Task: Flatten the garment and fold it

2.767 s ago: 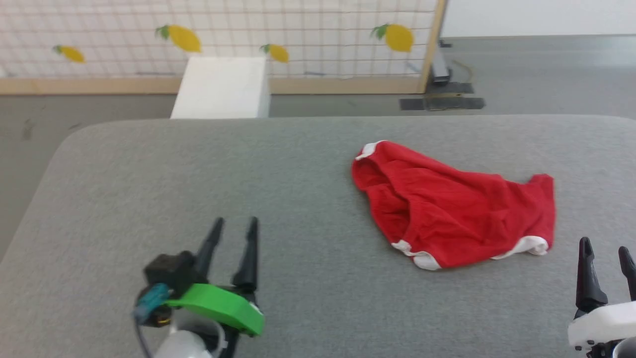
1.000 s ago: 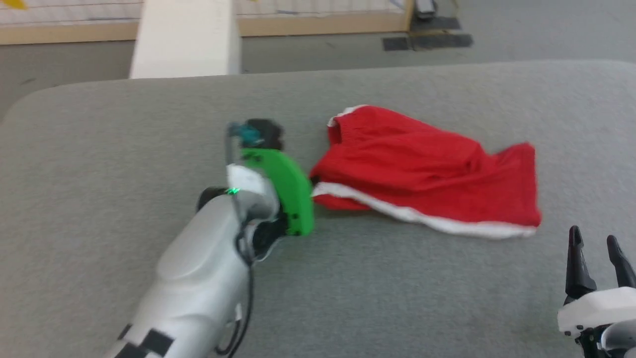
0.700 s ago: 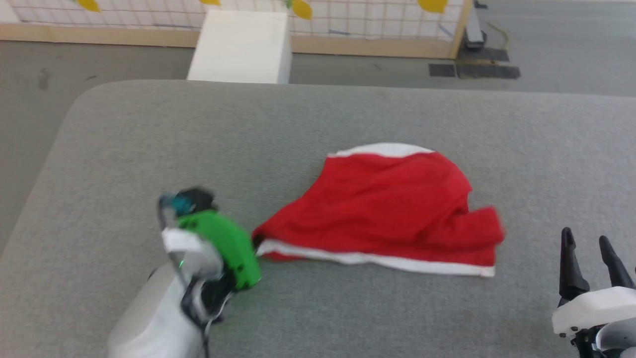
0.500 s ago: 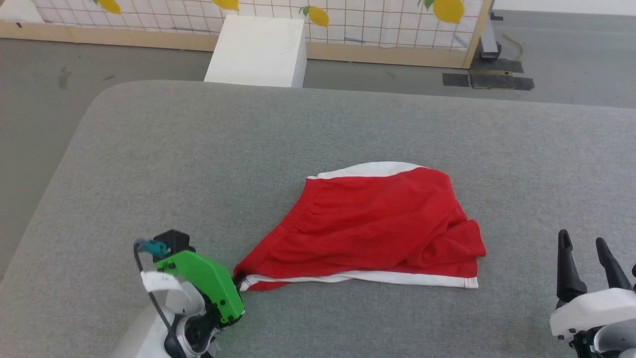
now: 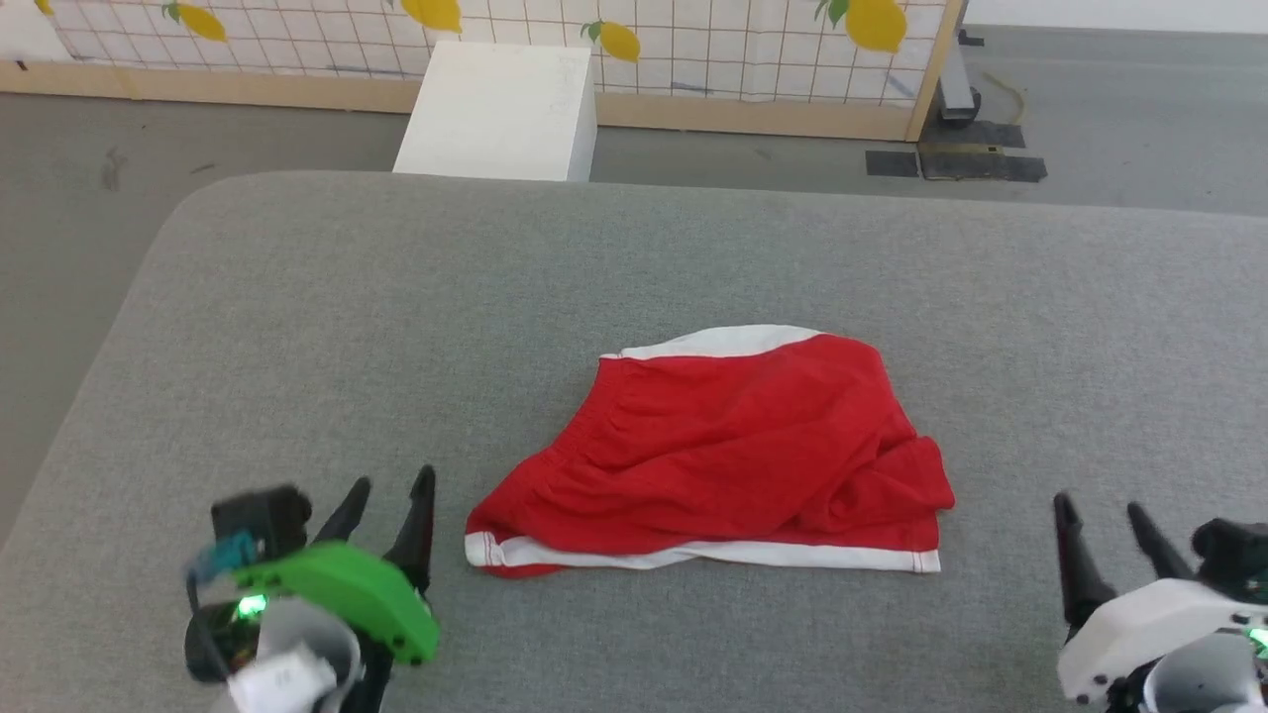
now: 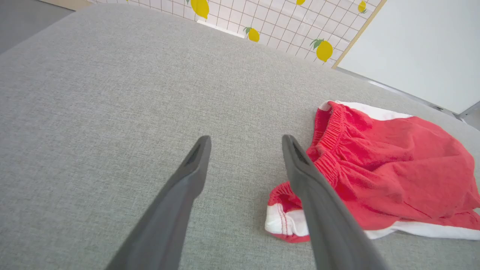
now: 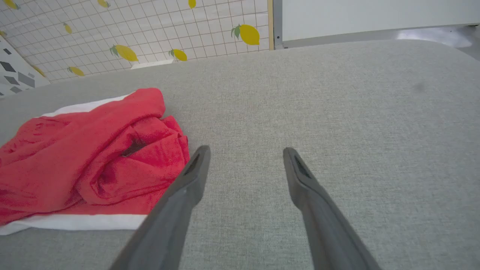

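- The garment (image 5: pixel 723 446) lies rumpled on the grey worktop (image 5: pixel 347 297).
- The left hand (image 5: pixel 393 477), fingers apart and empty, sits just beside the garment's white-trimmed corner.
- The right hand (image 5: pixel 1098 503), fingers apart, is near the garment's other end.

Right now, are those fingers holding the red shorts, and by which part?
Nothing is held. The left gripper and right gripper both have fingers open and empty; the shorts lie loose between them.

rumpled red garment (image 5: pixel 733 446), white-trimmed, lies loosely on the grey surface (image 5: pixel 396 327).
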